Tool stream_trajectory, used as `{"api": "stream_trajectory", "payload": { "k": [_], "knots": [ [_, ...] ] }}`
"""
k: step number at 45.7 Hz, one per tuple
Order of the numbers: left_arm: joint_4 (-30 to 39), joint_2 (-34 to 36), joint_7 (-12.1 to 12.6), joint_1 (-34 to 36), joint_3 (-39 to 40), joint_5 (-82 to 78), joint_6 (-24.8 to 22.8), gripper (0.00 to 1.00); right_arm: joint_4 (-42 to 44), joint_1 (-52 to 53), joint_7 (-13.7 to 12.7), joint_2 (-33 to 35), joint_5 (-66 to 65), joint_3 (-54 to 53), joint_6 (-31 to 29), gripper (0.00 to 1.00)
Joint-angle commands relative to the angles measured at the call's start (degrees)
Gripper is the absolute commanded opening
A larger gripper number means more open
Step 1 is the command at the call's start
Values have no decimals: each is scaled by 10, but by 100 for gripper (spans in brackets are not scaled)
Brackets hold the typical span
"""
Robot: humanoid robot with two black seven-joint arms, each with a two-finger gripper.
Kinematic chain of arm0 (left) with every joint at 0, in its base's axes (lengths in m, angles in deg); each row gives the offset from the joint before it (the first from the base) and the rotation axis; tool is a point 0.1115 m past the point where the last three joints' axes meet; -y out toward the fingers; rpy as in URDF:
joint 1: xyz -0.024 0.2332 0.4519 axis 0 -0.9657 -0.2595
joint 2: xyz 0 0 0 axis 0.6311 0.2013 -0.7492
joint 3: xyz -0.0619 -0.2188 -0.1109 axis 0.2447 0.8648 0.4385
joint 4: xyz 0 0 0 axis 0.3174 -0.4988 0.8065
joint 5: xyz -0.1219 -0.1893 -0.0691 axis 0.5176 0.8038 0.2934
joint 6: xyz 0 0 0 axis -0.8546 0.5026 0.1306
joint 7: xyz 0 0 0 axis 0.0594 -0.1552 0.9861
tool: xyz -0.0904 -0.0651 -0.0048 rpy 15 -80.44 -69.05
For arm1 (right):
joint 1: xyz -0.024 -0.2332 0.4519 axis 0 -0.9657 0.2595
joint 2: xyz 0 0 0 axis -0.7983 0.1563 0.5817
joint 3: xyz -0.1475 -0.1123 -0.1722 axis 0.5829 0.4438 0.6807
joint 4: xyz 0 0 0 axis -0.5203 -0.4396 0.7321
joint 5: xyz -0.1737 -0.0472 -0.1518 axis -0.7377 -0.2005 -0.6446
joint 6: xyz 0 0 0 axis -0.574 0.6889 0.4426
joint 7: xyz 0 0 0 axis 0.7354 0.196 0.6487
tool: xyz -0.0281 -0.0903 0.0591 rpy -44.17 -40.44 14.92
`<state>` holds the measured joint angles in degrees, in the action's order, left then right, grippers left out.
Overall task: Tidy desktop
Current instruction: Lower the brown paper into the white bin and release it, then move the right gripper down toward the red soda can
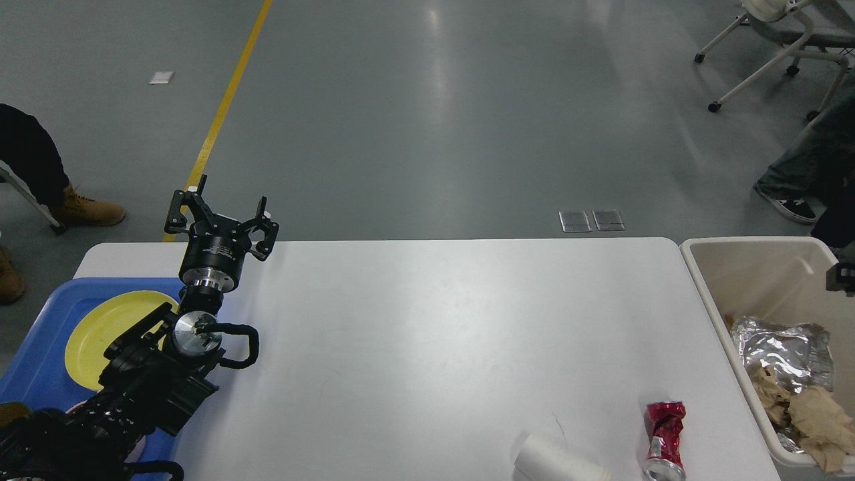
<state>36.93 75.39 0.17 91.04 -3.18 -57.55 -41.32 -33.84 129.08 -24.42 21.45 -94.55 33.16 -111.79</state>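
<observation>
The white desktop [414, 321] carries a crushed red can [664, 439] and a white paper cup [558, 462] lying on its side, both near the front right edge. My left gripper [222, 215] stands open and empty above the table's far left corner, beside the blue tray [40, 364]. Only a small black piece of my right gripper [841, 278] shows at the right edge, above the beige bin [701, 267]; its fingers cannot be told apart.
A yellow plate [100, 334] lies in the blue tray, partly behind my left arm. The beige bin holds crumpled foil [778, 347] and brown paper [811, 417]. People's legs and a wheeled chair stand on the floor beyond the table.
</observation>
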Motion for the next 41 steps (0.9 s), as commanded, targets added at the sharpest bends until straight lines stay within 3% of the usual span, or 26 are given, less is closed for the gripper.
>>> {"api": "stream_trajectory", "payload": {
  "k": [1, 10, 22, 33, 41],
  "knots": [
    [0, 0, 0, 0, 0, 0, 0, 96, -32, 125, 0, -18, 0, 9, -135, 100],
    [0, 0, 0, 0, 1, 0, 0, 96, -43, 249, 1, -93, 1, 9, -325, 100],
    [0, 0, 0, 0, 1, 0, 0, 96, -120, 402, 5, -191, 4, -38, -328, 100],
    [0, 0, 0, 0, 1, 0, 0, 96, -159, 448, 4, -195, 42, -183, -328, 100],
    [0, 0, 0, 0, 1, 0, 0, 96, -162, 463, 5, -199, 55, -207, -328, 100]
  ]
}}
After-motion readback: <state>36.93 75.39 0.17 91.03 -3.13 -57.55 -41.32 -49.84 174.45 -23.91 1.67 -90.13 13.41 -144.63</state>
